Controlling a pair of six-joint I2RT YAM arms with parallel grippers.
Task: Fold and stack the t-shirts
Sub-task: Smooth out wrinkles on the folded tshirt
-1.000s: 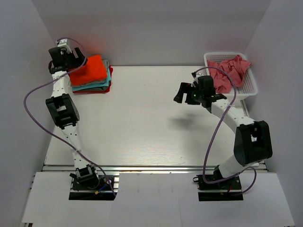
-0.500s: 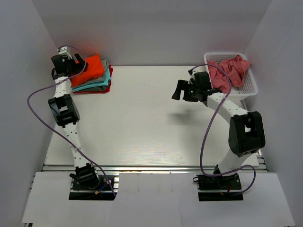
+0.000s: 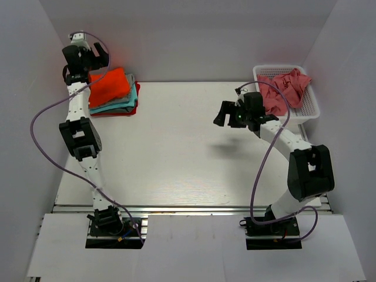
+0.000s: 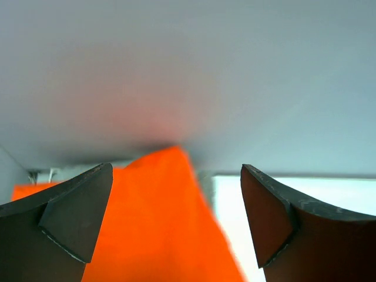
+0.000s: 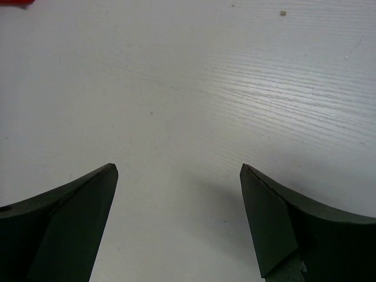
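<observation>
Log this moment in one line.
left tool open, not gripping orange-red t-shirt atop stack | right tool open, empty, above table | pink t-shirt in basket

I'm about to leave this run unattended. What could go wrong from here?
1. The orange shirt lies skewed on the stack; the open left hand next to it could nudge it off.
2. The dusty pink shirt is bunched in the basket; the open right hand may grab only a fold and drag the basket along.
3. The right arm's purple cable loops wide and might snag.
</observation>
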